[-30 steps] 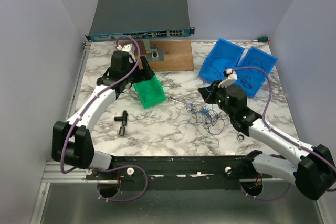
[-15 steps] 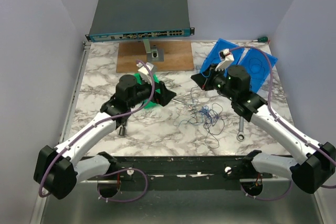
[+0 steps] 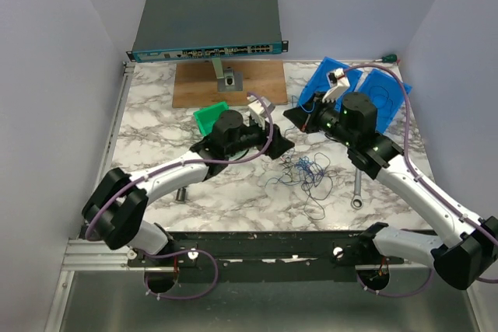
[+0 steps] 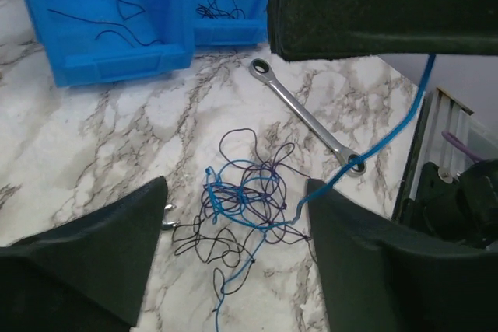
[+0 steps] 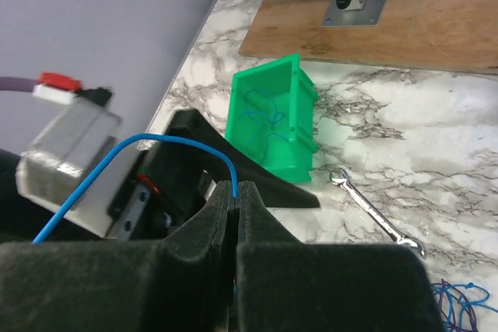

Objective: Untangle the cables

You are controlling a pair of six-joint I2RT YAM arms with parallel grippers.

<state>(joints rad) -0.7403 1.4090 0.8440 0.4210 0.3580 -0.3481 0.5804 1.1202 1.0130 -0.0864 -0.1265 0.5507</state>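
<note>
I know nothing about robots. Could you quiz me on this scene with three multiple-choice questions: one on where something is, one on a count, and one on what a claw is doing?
1. Where does the tangle of wires lie?
A. in the green bin
B. on the wooden board
C. on the marble table

2. How many blue bins are there?
A. one
B. two
C. four

3. What is the right gripper doing?
A. pinching a blue wire
B. standing wide open
C. clamping the wrench

Answers:
1 C: the left wrist view shows the tangle loose on the marble.
2 B: two bins sit side by side at the far right.
3 A: its own camera shows the fingers closed on the wire.
</note>
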